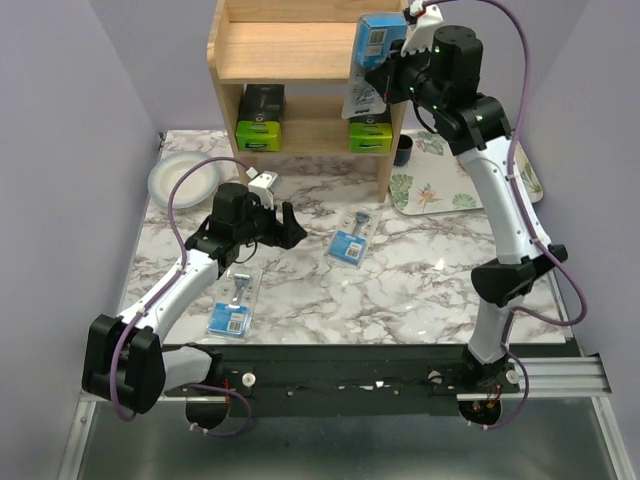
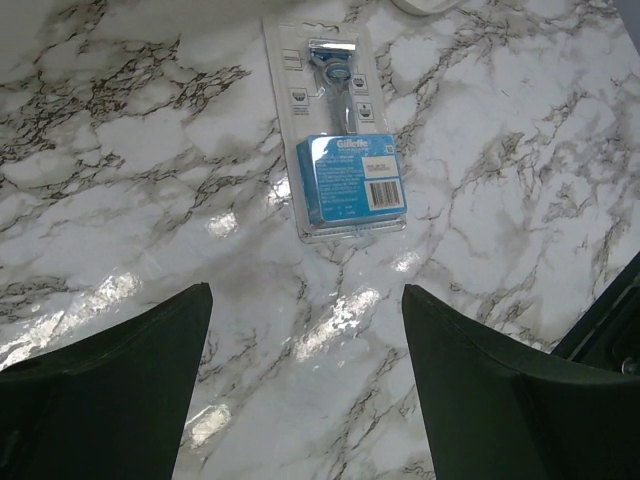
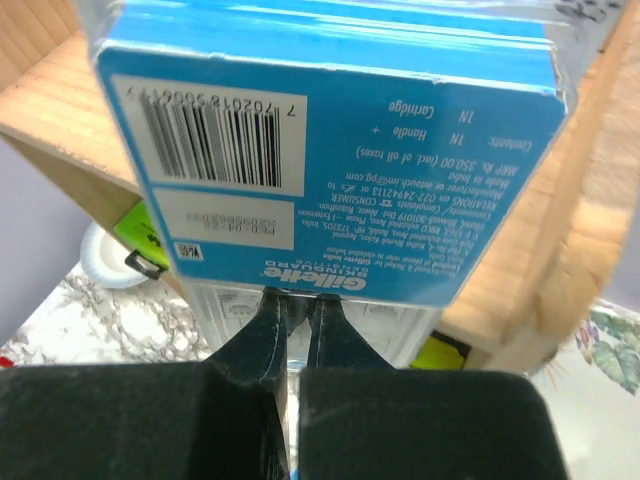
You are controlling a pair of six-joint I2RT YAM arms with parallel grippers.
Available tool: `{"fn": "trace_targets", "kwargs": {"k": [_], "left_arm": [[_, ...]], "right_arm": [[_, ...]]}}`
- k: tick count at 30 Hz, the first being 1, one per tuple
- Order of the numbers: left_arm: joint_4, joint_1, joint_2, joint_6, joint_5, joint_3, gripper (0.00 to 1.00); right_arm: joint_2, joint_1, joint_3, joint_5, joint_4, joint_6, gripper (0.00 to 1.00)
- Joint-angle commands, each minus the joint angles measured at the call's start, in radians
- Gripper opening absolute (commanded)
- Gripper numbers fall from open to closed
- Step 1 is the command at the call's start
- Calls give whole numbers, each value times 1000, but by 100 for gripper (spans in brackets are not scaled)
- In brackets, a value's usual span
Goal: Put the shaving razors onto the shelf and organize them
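Note:
The wooden shelf stands at the back of the marble table. Two black boxes with lime-green ends sit on its lower tier. My right gripper is shut on a clear blister pack with a blue card and holds it up in front of the upper tier's right end; in the right wrist view the pack fills the frame above my gripper. Two more blister packs lie on the table. My left gripper is open and empty, just short of one pack.
A white plate lies at the back left. A floral tray lies right of the shelf, with a small dark cup beside the shelf's right side panel.

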Motion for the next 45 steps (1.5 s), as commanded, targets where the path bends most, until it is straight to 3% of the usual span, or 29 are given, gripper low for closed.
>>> {"fn": "trace_targets", "kwargs": {"k": [1, 9, 19, 24, 29, 35, 38, 45], "left_arm": [[38, 42, -22, -46, 73, -2, 86], [62, 51, 0, -68, 96, -2, 86], [63, 54, -5, -49, 97, 8, 86], [55, 69, -22, -41, 94, 2, 86], [55, 89, -36, -42, 100, -12, 86], [82, 115, -42, -52, 120, -13, 86], [87, 111, -19, -40, 136, 51, 85], [18, 11, 93, 29, 80, 414, 84]], "right_arm": [[66, 9, 87, 74, 190, 8, 1], [158, 18, 155, 181, 248, 0, 7], [189, 10, 126, 321, 317, -87, 13], [215, 7, 123, 318, 382, -148, 38], [255, 4, 138, 318, 434, -174, 45], [272, 0, 159, 316, 454, -172, 45], [247, 0, 167, 301, 498, -171, 45], [103, 0, 126, 300, 662, -194, 45]]}}
